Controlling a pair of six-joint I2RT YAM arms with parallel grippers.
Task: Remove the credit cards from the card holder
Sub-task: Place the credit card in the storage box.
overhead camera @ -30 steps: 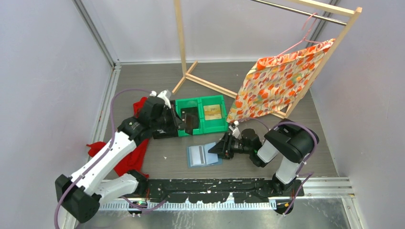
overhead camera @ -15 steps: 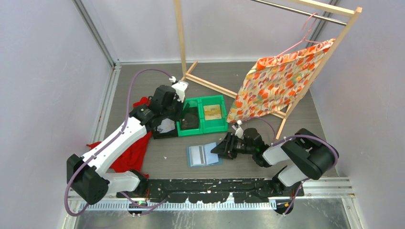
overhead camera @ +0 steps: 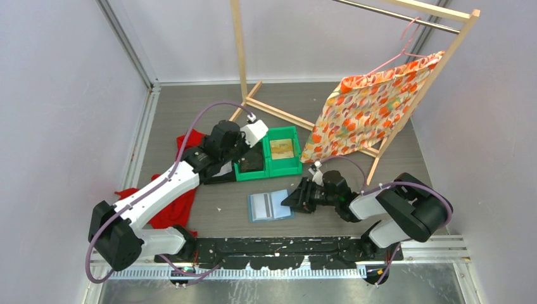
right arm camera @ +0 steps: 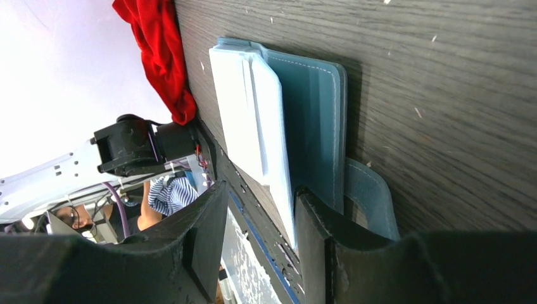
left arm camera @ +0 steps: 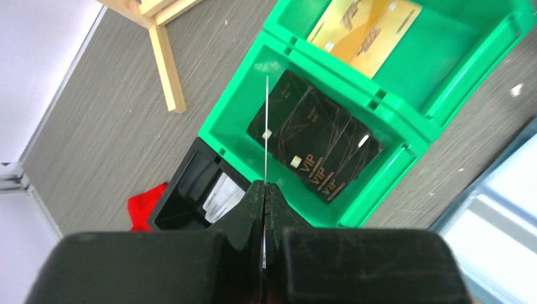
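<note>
The left gripper (left arm camera: 265, 190) is pinched tight on a credit card (left arm camera: 266, 126), seen edge-on as a thin pale line, so its face cannot be made out. The card hangs over the near green bin (left arm camera: 380, 183), which holds black VIP cards (left arm camera: 323, 142). The second green bin (left arm camera: 500, 47), at 3 o'clock, holds a gold card (left arm camera: 367, 31). A black tray (left arm camera: 183, 196) sits at 8 o'clock of the near bin.

The card holder (overhead camera: 270, 206) lies open on the table at 6 o'clock of the bins. The right gripper (right arm camera: 259, 193) is low at its 3 o'clock edge, fingers apart, and the holder's pale pocket edge seems to lie between them. A red cloth (right arm camera: 158, 50) lies beyond.
</note>
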